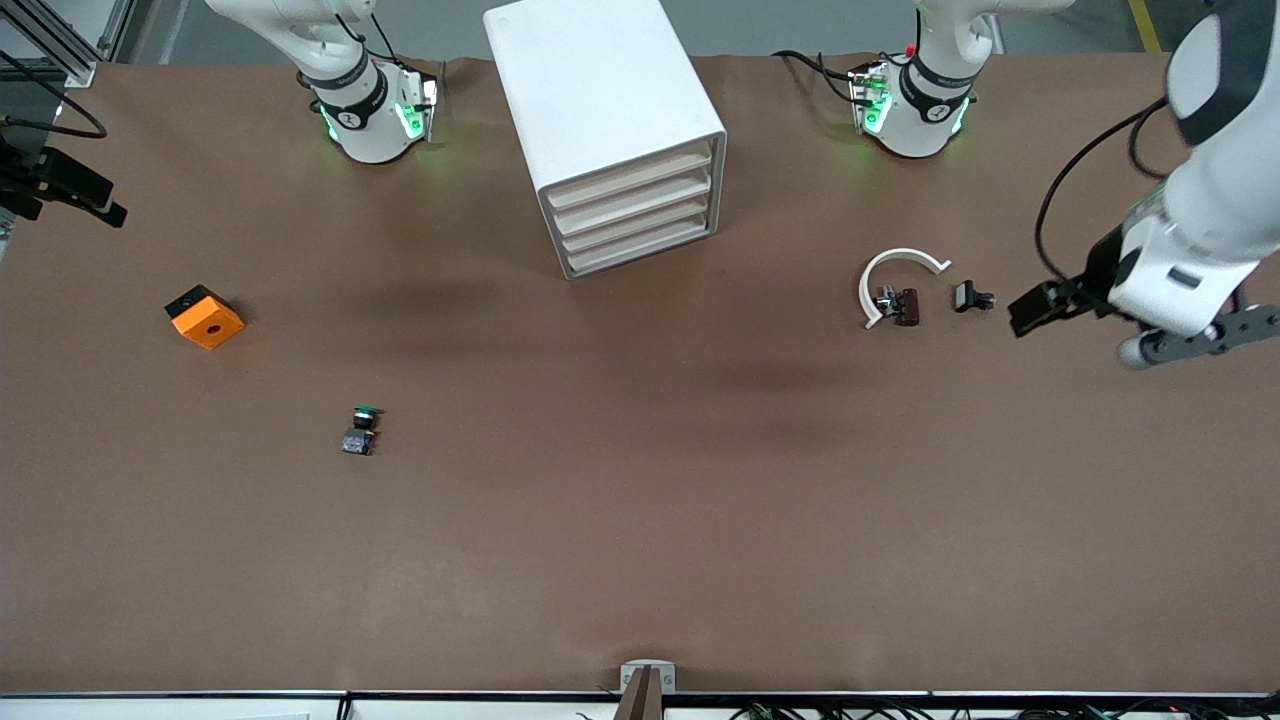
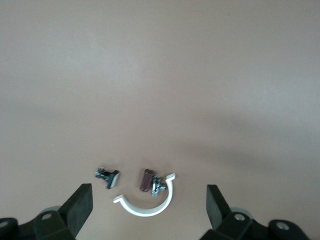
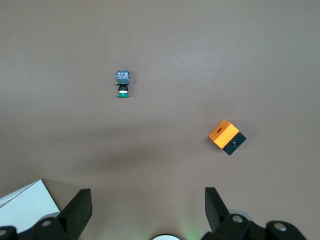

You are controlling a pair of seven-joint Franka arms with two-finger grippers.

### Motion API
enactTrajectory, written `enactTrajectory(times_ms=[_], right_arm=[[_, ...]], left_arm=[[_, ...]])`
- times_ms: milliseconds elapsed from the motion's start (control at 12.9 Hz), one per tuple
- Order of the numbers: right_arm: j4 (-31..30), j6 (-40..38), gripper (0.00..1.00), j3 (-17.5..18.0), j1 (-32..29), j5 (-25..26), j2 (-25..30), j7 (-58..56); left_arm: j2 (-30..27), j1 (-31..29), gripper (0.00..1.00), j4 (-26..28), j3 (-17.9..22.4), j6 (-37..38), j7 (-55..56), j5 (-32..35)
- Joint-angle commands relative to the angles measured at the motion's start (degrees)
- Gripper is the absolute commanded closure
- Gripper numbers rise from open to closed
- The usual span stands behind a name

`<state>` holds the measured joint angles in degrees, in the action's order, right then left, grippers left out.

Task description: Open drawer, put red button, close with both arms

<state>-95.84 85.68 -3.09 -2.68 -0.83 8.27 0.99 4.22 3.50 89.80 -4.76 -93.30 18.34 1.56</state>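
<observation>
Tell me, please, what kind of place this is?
Probably a robotics lab bench. Two white arms are mounted at one edge of a table covered in brown sheet, a white drawer cabinet stands between them, and small parts lie about, among them an orange block.

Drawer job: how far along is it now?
Nothing done: the cabinet's drawers are all shut. The red button lies on the table; the left end effector hangs open near it, the right end effector open over the right arm's end. Opening, placing, closing remain.
</observation>
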Motion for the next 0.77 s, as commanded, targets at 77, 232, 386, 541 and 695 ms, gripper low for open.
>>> enactTrajectory(times_ms=[77,232,386,541,695], right_arm=[[1.09,0.36,0.0,-0.25,0.48,-0.05,0.7,0.94],[1.27,0.45,0.0,-0.33,0.39,-0.05,0.61,1.11],[1.44,0.54,0.0,-0.68,0.04,-0.05,0.52,0.77],[1.71,0.45,0.0,-0.86,-0.13,0.04,0.52,0.5],[1.71,0.54,0.0,-0.86,-0.66,-0.05,0.52,0.5]], left_arm=[[-5.0,-0.42,0.0,1.34,-0.95,5.4,-4.55,-0.76],[-5.62,-0.42,0.0,1.69,-0.95,5.41,-4.72,-1.99],[-5.97,-0.51,0.0,1.69,-1.04,5.41,-4.9,-2.08],[-6.93,-0.51,0.0,1.61,-0.95,6.19,-6.47,-2.08],[-7.47,-0.51,0.0,1.52,-0.78,6.81,-6.83,-2.08]])
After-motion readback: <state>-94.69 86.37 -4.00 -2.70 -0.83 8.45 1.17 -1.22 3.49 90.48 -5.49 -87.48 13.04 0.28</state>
